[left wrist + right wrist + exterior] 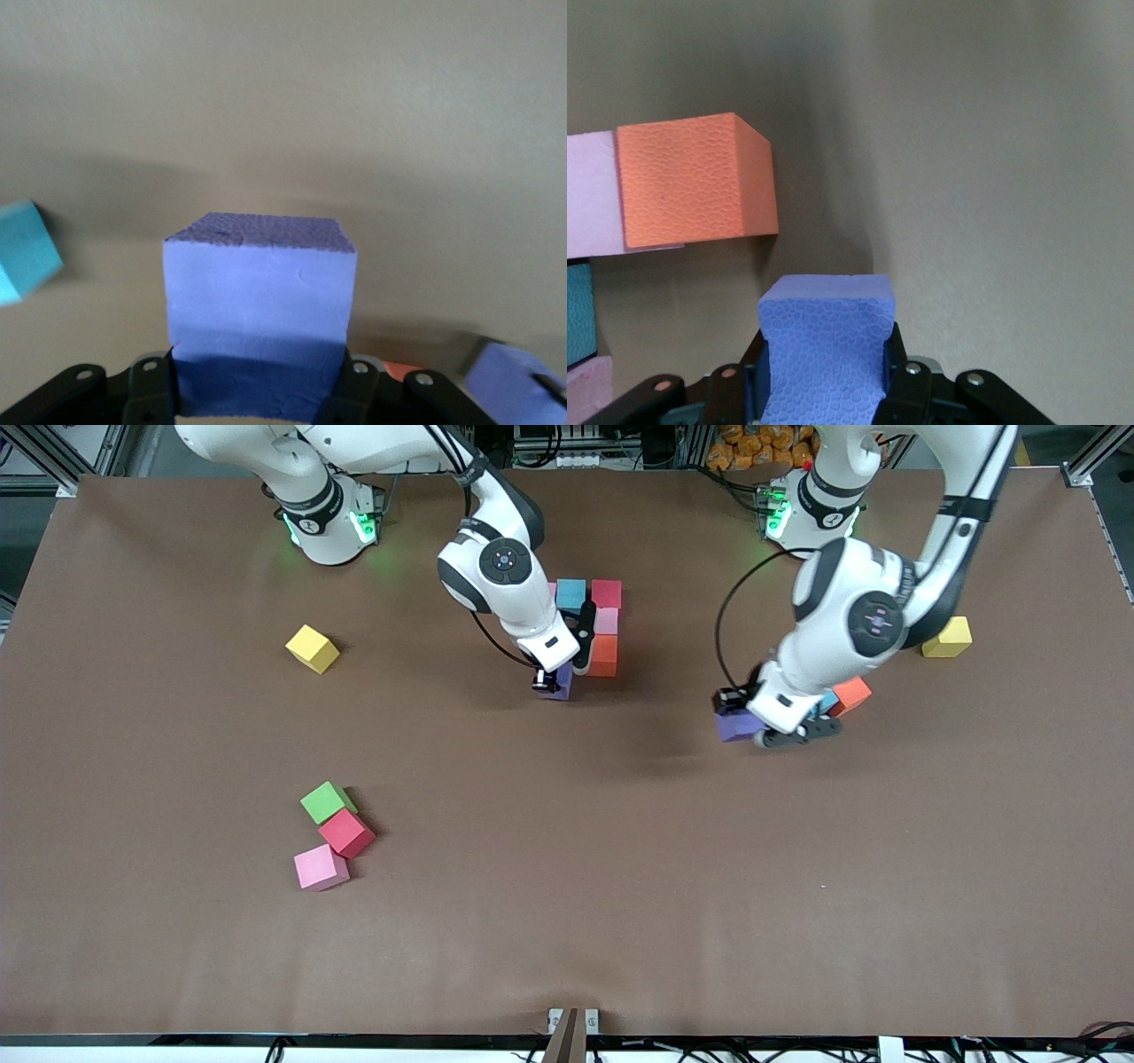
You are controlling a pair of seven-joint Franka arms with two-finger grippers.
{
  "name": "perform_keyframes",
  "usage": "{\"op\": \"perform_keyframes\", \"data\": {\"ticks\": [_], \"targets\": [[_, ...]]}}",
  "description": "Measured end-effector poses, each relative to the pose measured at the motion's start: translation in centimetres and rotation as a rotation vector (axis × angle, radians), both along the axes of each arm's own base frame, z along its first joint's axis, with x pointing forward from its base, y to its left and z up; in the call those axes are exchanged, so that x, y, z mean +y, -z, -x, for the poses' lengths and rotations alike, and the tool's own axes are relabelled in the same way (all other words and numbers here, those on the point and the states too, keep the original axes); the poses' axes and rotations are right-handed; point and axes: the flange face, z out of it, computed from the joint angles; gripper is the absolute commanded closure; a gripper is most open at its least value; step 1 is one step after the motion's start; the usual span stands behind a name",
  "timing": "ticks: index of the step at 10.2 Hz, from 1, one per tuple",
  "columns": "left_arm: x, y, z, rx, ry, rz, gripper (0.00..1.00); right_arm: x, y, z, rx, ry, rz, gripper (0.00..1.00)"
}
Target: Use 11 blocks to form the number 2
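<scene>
My right gripper (554,680) (824,376) is shut on a purple cube (562,684) (824,341), low beside the partial number 2. That figure holds a light blue cube (571,592), a crimson cube (606,592), a pink cube (607,620) (589,190) and an orange cube (602,655) (691,181); another pink one is mostly hidden by the arm. My left gripper (746,723) (260,385) is shut on the second purple cube (735,727) (260,305), close to a loose light blue cube (829,701) (25,251) and an orange cube (853,693).
A green cube (326,802), a crimson cube (346,833) and a pink cube (321,867) cluster nearer the front camera toward the right arm's end. One yellow cube (312,647) lies at that end, another yellow cube (946,638) at the left arm's end.
</scene>
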Motion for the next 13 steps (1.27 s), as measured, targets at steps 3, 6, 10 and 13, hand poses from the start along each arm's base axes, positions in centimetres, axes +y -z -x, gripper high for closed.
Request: {"op": "perform_keyframes", "data": {"ticks": [3,6,10,13], "targets": [[-3.8,-0.3,2.1,0.046,-0.183,-0.027,1.0,0.5,1.8,3.2,-0.011,-0.045,-0.041,0.95],[-4.7,-0.3,2.9,0.079,-0.275,-0.051,1.0,0.6,2.2,4.4,-0.018,-0.061,-0.06,0.95],[-4.9,-1.0,3.7,0.108,-0.279,-0.078,1.0,1.1,2.2,5.2,-0.014,-0.072,-0.061,0.91],[-4.8,-1.2,3.9,0.114,-0.277,-0.086,1.0,1.2,2.4,5.4,-0.01,-0.073,-0.059,0.0]]}}
